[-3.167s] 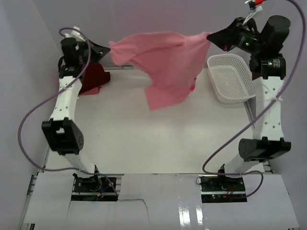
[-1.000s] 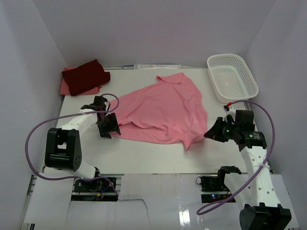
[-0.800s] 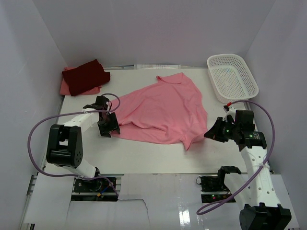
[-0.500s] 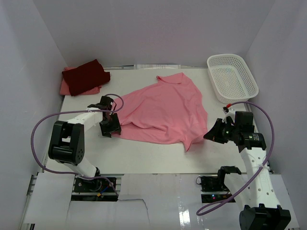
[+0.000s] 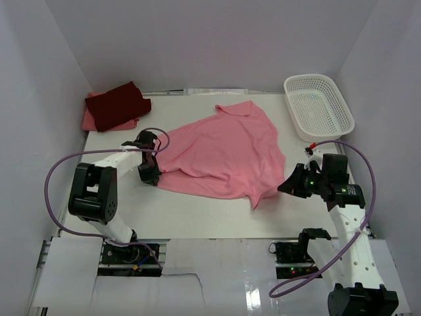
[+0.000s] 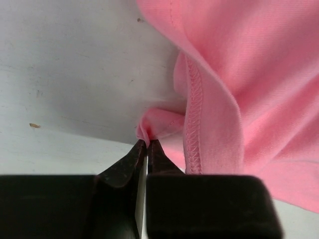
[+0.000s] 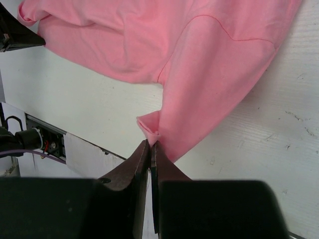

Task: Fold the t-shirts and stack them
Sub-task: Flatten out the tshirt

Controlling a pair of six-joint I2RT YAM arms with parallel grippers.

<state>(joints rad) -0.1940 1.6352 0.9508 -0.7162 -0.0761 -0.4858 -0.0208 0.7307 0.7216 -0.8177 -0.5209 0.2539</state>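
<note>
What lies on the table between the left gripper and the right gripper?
The pink t-shirt spans the stretch in the top view, pinched by the left gripper and the right gripper.

The pink t-shirt (image 5: 223,155) is plain, all one colour. The left gripper (image 6: 146,144) and right gripper (image 7: 150,144) are black. Past the left gripper, a dark red t-shirt (image 5: 118,103) lies on a salmon pink t-shirt (image 5: 88,122). Past the right gripper, the basket (image 5: 319,105) is white with tiny holes.
</note>
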